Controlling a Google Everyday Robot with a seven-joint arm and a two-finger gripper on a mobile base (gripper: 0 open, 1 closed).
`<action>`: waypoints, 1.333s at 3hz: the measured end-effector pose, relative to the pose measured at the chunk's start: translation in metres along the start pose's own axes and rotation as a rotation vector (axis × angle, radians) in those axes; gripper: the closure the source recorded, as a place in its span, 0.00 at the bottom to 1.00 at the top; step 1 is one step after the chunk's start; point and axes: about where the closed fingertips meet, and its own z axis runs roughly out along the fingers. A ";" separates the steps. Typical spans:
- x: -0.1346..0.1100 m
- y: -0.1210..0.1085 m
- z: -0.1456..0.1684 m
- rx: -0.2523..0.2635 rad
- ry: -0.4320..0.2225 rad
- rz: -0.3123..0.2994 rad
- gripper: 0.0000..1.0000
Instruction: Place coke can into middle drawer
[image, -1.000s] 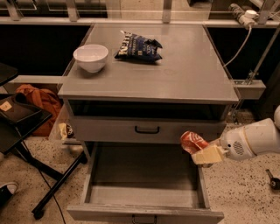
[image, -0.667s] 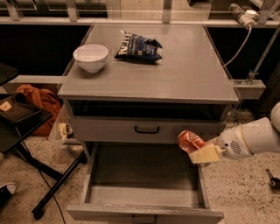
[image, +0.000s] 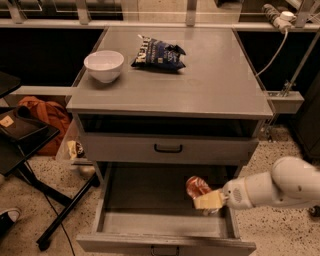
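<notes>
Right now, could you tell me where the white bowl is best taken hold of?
Probably its thin rim, from above: the bowl sits upright, mouth open, on the cabinet top. The gripper is low over the middle drawer, holding the coke can.

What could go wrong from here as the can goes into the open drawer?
1. The gripper holds the coke can at what looks like a tilt above the floor of the middle drawer. If it is released this way, it may tip over and roll.
2. The can is close to the drawer's right wall, so the arm could bump that wall while lowering or backing out.
3. The upper drawer front overhangs close by, so a steep lift out might strike it.
</notes>
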 end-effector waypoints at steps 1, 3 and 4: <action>0.015 -0.012 0.071 -0.047 -0.046 0.134 1.00; -0.010 -0.021 0.175 -0.047 -0.178 0.249 1.00; -0.013 -0.028 0.209 -0.006 -0.183 0.242 0.81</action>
